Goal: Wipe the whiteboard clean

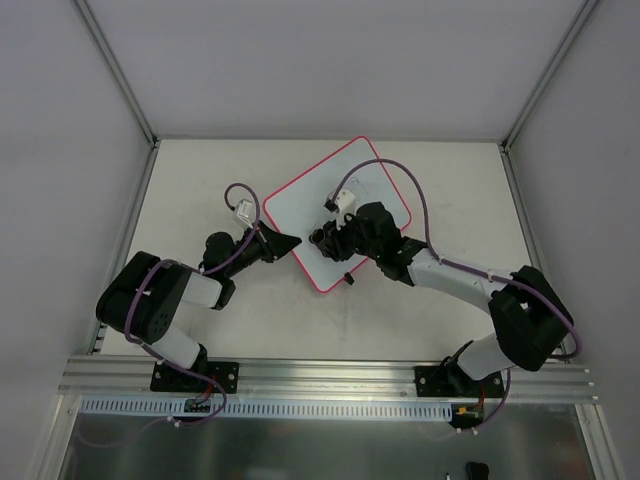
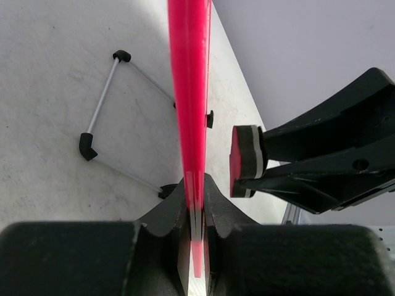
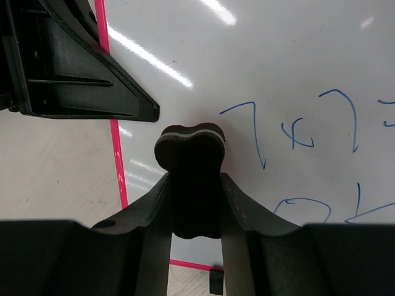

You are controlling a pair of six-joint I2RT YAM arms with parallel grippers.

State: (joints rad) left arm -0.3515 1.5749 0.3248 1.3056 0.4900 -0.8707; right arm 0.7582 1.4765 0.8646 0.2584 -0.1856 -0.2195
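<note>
- Whiteboard (image 1: 300, 212) lay skewed at mid-table (image 1: 200, 190), with blue handwriting (image 3: 297, 137) on its face.
- Left gripper (image 2: 195, 194) was clamped on the board's pink rim, near-left edge.
- Right gripper (image 3: 190, 177) was closed on a black eraser (image 3: 189, 145), held over the board face just beside the left gripper. Contact unclear.

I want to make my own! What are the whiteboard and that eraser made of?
The whiteboard looks like a smooth, glossy coated board: lights reflect off it as bright streaks. Its pink rim seems to be plastic. The eraser looks like soft, matte foam or felt in layers: red, pale, then black.
</note>
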